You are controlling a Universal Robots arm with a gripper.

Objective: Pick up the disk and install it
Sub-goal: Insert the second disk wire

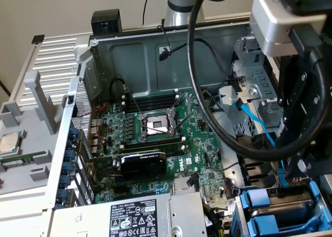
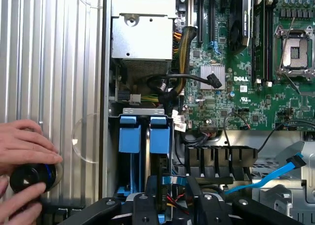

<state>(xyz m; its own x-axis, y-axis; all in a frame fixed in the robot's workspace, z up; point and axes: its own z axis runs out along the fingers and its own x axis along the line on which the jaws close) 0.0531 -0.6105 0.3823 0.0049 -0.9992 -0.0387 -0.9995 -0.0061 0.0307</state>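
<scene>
My gripper (image 2: 170, 188) hangs over the drive bay at the corner of the open computer case; in the exterior view it (image 1: 298, 180) stands at the right edge. Its black jaws sit apart above a blue cable, with no disk between them. Right beside it, two blue-handled carriers (image 2: 129, 134) (image 2: 160, 134) sit upright in the bay slots (image 1: 258, 198).
The green motherboard (image 2: 231, 102) with its open CPU socket (image 1: 155, 125) fills the case floor. A power supply (image 2: 142, 38), a blue flat cable (image 2: 275, 178) and a thick black cable loop (image 1: 207, 117) crowd the bay. A hand (image 2: 24, 146) rests on a round black knob (image 2: 32, 176).
</scene>
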